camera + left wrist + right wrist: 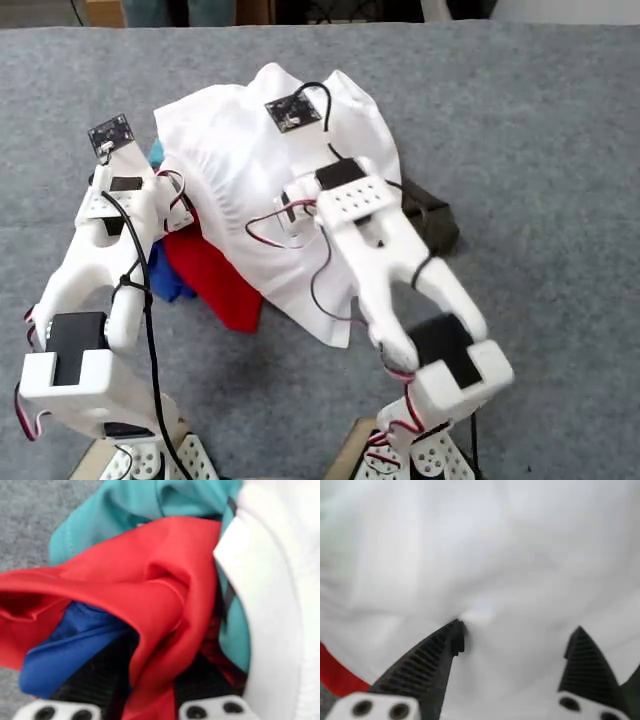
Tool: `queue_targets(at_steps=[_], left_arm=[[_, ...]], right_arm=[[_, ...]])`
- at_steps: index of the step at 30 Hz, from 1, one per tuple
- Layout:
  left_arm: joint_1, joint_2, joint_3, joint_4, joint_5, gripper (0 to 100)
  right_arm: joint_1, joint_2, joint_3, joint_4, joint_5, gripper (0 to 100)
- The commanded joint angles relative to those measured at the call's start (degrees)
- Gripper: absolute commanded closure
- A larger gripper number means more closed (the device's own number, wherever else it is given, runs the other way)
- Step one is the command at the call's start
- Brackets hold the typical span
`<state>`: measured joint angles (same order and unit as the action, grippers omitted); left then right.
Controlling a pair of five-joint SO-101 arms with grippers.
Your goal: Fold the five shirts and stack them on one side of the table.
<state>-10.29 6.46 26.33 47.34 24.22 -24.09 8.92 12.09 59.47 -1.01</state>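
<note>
The gray table (560,120) carries all five shirts in one loose heap, none folded yet. The white shirt (250,170) lies on top. The red shirt (215,275) pokes out from under the white shirt's edge on the left arm's side, a dark shirt (430,215) shows at the opposite edge, and a blue shirt (170,280) and a teal shirt (157,152) peek out just beside the red.

The right gripper (517,635) is spread wide, tips down on the middle of the white shirt, grasping nothing. The left gripper (150,680) looks clenched on a bunch of the red shirt.

The step in hand is likely separating one shirt. It goes best if the right gripper pinches only the white layer near a hem or shoulder — not mid-panel — and lifts clear while the left pins the rest.
</note>
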Motion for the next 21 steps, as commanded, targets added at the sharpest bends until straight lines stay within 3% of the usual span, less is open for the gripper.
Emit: queue_targets(at_steps=[1, 3, 14, 18, 21], left_arm=[[-3.30, 0.35, -0.13, -0.26, -0.35, 97], [-3.30, 0.35, -0.13, -0.26, -0.35, 97], [-3.21, 0.35, -0.31, -0.35, -0.26, 97], [-3.21, 0.35, -0.22, -0.35, -0.26, 97], [-3.21, 0.35, -0.13, -0.35, -0.26, 97]], right_arm=[[-0.44, 1.54, -5.14, 0.26, 0.18, 93.0], [0.09, 1.63, -5.49, 0.26, 0.18, 98.7], [11.96, -12.97, -4.00, 0.35, 0.35, 98.5], [19.52, -20.53, -0.66, 0.35, 4.66, 98.5], [29.01, -25.98, 0.92, 0.35, 9.14, 98.5]])
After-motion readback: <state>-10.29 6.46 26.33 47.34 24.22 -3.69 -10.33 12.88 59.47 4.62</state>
